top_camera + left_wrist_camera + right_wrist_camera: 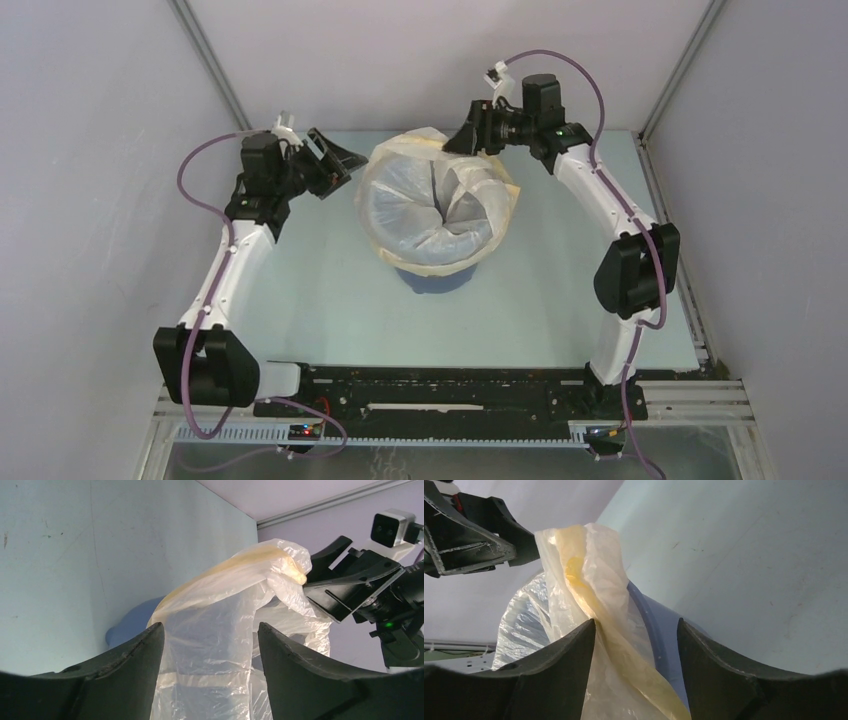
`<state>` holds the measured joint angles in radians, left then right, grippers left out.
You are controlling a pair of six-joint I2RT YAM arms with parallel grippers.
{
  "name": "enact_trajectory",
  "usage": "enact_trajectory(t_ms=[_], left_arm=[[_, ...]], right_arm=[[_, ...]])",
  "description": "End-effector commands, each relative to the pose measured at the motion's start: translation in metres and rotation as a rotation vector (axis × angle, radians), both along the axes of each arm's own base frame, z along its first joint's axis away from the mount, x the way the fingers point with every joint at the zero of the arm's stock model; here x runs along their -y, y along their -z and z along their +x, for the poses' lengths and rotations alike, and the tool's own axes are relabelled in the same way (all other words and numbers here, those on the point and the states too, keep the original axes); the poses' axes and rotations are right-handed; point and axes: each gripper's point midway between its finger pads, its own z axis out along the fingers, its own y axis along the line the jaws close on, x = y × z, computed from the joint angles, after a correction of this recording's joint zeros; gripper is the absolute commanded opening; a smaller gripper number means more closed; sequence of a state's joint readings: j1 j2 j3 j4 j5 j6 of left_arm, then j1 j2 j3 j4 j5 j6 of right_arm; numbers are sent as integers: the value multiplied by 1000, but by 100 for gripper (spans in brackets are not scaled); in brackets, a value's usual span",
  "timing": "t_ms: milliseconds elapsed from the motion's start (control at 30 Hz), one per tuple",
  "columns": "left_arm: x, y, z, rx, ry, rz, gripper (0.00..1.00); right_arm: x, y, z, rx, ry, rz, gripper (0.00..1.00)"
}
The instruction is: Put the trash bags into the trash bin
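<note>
The blue trash bin [437,277] stands mid-table. The translucent white trash bag [436,200] with its pale yellow rim band is spread over the bin's mouth and sags inside. My left gripper [337,160] is open just left of the bag's rim, and the bag [235,610] shows beyond its spread fingers [150,650]. My right gripper [466,138] is open at the bag's far right rim. In the right wrist view the yellow band [589,580] runs between the open fingers [579,645], against the left one. The bin wall [659,625] shows behind.
Grey enclosure walls [90,180] stand close on the left, back and right. The pale table [320,290] surrounds the bin. Each gripper shows in the other's wrist view: the right gripper [350,580] and the left gripper [474,540].
</note>
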<state>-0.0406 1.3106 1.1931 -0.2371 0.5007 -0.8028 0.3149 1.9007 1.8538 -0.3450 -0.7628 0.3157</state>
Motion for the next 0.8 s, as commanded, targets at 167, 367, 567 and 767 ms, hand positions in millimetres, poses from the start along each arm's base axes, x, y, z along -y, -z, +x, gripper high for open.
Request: enact_trajectory(t_ms=[167,367,567,767], left_arm=[[12,15,-2,-49,54,-7,71],[43,7,26,-47,123,-17,71],[79,-12,66,-36,199,-104,71],[93,-40,90,5,242,-67,71]], right_arm=[[20,-13,-2,-79,187,20,48],[13,-4,-43,-370,269,244,55],[2,-24,-80,-457,316,359,67],[29,-31,-89,-391,376,300,76]])
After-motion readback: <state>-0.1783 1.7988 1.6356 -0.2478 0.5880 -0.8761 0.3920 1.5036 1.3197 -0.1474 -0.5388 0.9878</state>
